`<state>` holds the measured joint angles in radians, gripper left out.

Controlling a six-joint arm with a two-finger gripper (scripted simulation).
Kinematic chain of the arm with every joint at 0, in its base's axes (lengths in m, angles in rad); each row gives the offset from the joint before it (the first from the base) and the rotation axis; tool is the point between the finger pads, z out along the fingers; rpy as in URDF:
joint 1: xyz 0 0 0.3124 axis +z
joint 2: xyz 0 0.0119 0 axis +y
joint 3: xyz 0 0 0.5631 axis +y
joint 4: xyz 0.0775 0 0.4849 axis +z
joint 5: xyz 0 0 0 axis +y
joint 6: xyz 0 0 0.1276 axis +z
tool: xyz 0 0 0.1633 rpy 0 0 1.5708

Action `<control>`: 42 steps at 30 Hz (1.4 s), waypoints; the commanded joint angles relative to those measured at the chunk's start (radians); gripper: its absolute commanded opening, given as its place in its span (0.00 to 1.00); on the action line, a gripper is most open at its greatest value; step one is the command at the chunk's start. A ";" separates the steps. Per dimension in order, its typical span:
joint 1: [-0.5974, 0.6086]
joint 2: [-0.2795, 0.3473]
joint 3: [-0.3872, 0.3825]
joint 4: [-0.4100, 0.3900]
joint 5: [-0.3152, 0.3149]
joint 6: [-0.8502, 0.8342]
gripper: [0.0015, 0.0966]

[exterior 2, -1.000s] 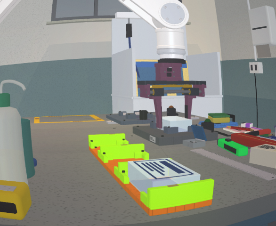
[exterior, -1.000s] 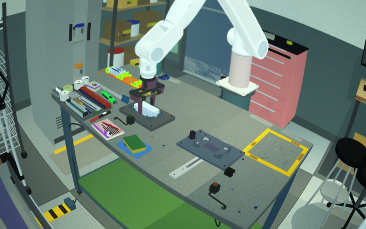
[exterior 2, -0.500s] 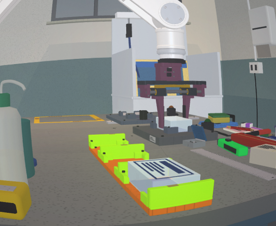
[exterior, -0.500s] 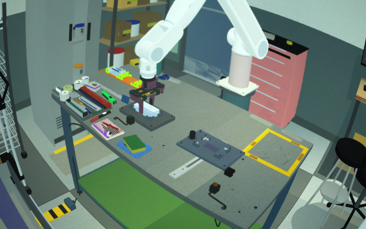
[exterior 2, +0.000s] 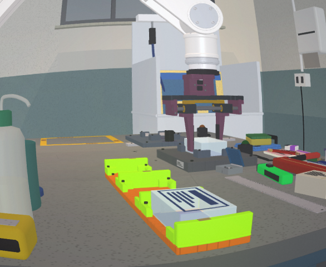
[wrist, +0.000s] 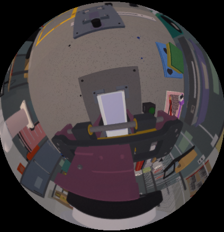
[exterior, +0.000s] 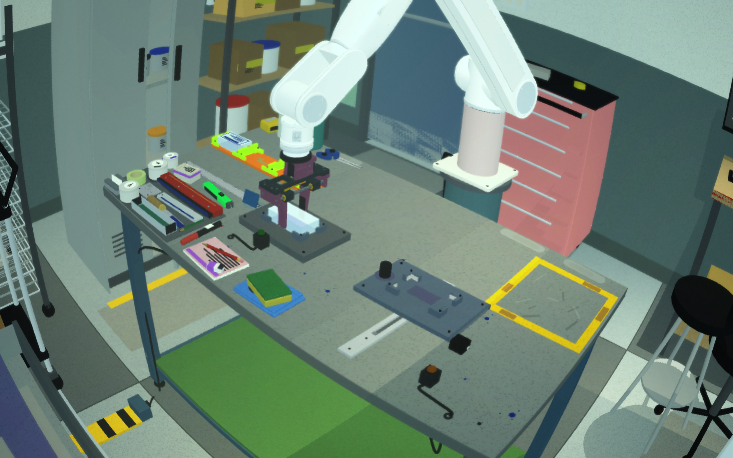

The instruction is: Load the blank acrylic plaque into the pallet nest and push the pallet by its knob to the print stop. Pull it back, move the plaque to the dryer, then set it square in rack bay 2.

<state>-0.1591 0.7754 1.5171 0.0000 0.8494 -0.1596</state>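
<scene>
The blank acrylic plaque (exterior: 300, 219) (exterior 2: 208, 145) (wrist: 113, 111) lies flat on a dark grey fixture plate (exterior: 295, 230) (exterior 2: 199, 161) at the back left of the table, between small locating blocks, and it is gripped across its width by my gripper (exterior: 293, 209) (exterior 2: 204, 143), which stands straight down over it. The pallet (exterior: 423, 298) (wrist: 97, 19) sits apart near the table's middle on a white rail (exterior: 371, 336). Its black knob (exterior: 385, 269) (wrist: 95, 22) stands at one corner. The orange rack (exterior 2: 169, 198) with lime-green bays holds a printed plaque (exterior 2: 190, 201) in one bay.
A yellow-framed square (exterior: 554, 302) marks the table's right end. Left of the fixture plate lie tool trays (exterior: 178, 199), a pink card (exterior: 215, 257), a green sponge on a blue pad (exterior: 269, 289) and a small black box (exterior: 260, 239). A wash bottle (exterior 2: 6, 169) stands near the rack.
</scene>
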 commanded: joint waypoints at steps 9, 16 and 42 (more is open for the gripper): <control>0.000 -0.001 -0.001 0.000 0.000 0.000 0.00; 0.000 -0.004 -0.001 0.000 0.003 0.000 0.00; 0.000 -0.028 -0.003 0.000 0.029 0.000 0.00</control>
<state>-0.1590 0.7485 1.5150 0.0000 0.8788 -0.1596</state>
